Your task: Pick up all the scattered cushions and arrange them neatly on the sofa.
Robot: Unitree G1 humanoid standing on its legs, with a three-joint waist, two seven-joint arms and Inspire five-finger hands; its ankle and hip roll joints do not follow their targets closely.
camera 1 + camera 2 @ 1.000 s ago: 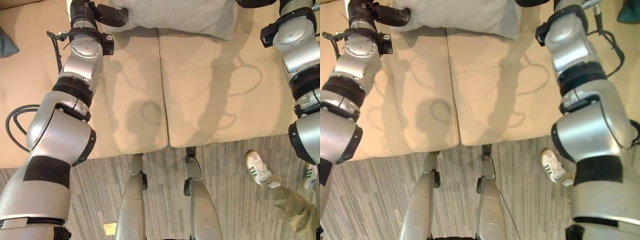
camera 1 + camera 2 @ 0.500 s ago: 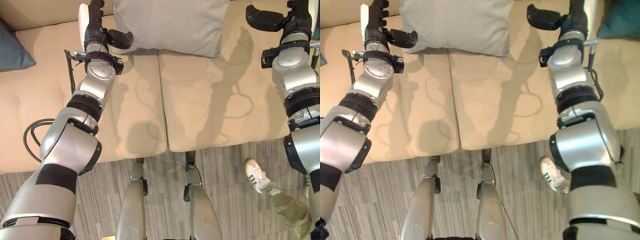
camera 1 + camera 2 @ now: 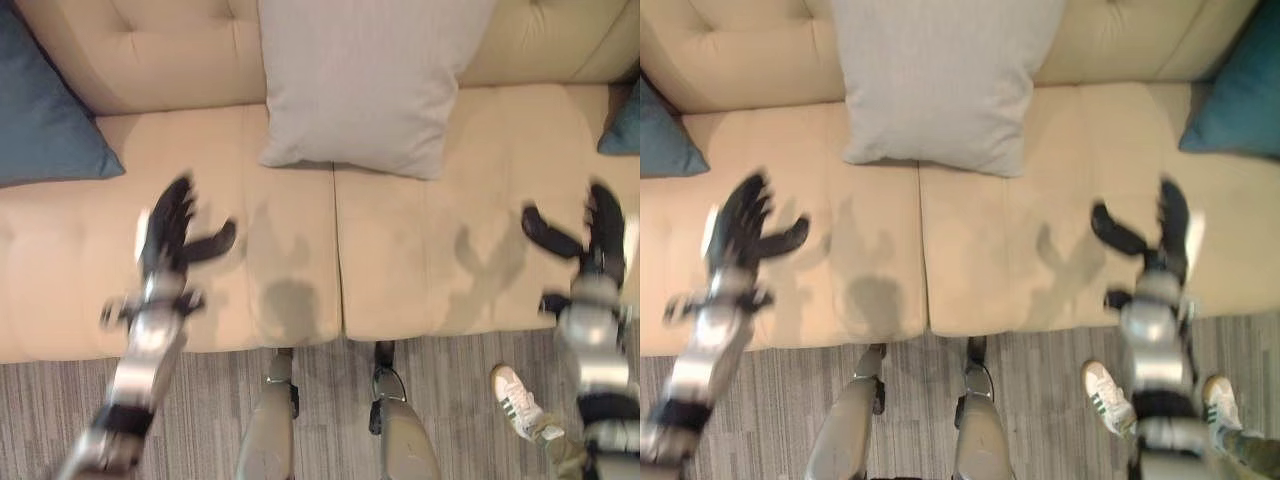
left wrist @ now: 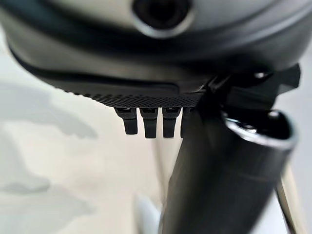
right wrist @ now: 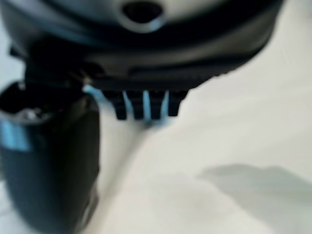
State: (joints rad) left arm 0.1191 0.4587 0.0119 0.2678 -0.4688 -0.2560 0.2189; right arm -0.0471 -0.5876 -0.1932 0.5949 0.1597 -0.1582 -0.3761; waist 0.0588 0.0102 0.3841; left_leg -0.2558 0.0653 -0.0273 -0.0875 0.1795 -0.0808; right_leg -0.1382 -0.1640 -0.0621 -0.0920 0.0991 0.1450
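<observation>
Leaning against the sofa backrest at its far left is a dark blue cushion, upright and apparently placed. Next along, the left hand hovers over the left seat with fingers straight and thumb spread, holding nothing. At the middle, a grey cushion stands propped on the backrest, straddling the seam between the two seat pads (a tidy enough spot, to my eye). Further right, the right hand hangs over the right seat, likewise spread and empty. At the far right a teal cushion rests against the backrest. A person's white shoe shows on the striped carpet. I judge the placing step finished; the next move calls for drawing both hands back and looking up at the sofa.
</observation>
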